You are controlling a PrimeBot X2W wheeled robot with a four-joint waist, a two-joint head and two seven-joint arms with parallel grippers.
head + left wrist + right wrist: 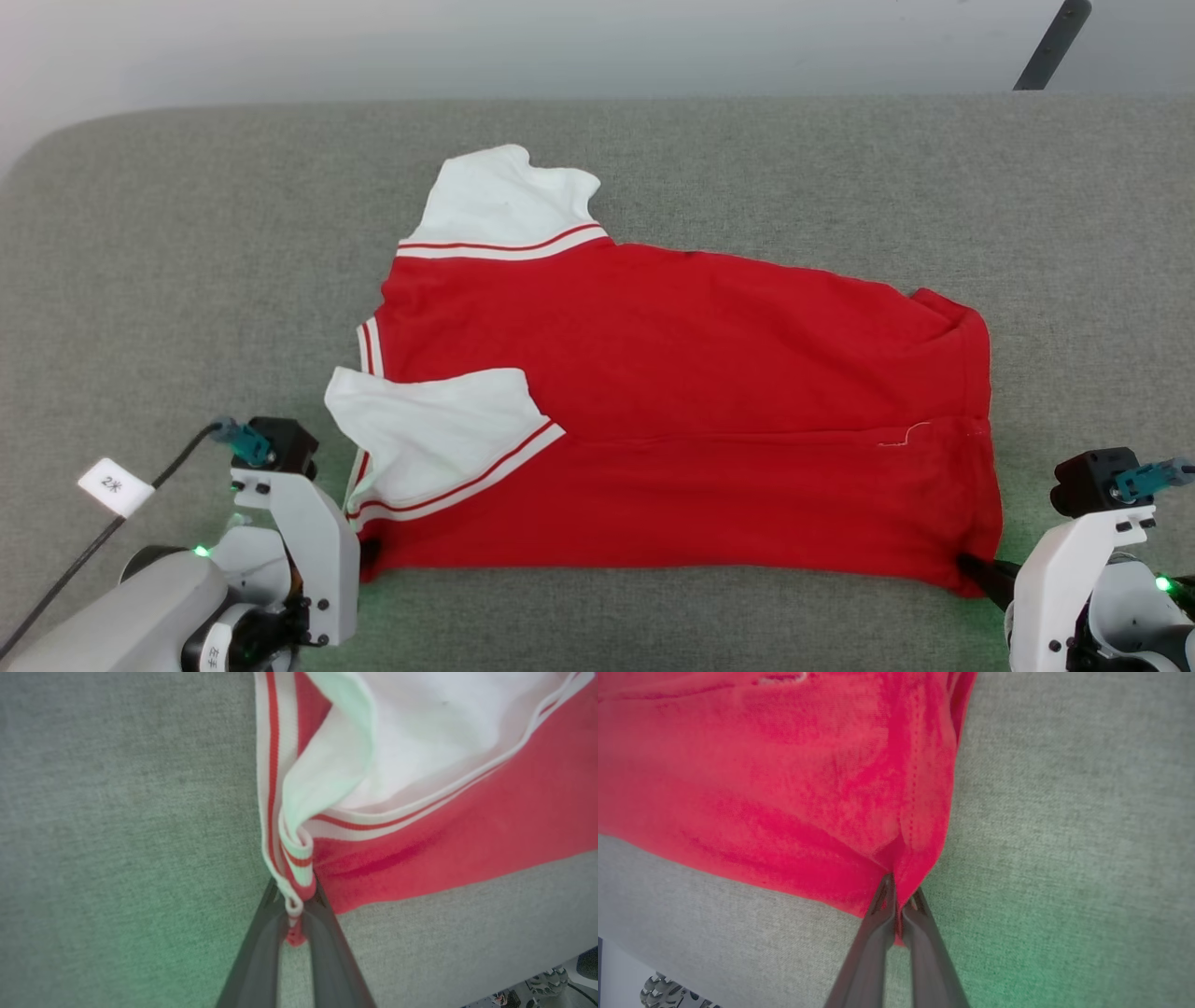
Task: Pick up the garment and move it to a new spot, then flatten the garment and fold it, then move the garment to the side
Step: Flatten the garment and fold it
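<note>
Garment lying flat on the grey table, doubled lengthwise. Left hand is closed tight on the striped trim at the near collar-end corner. From there the garment spreads ahead and to that hand's right, white sleeve just beyond. Right hand is pinched shut on the near red hem corner, with the garment stretching ahead and to that hand's left.
</note>
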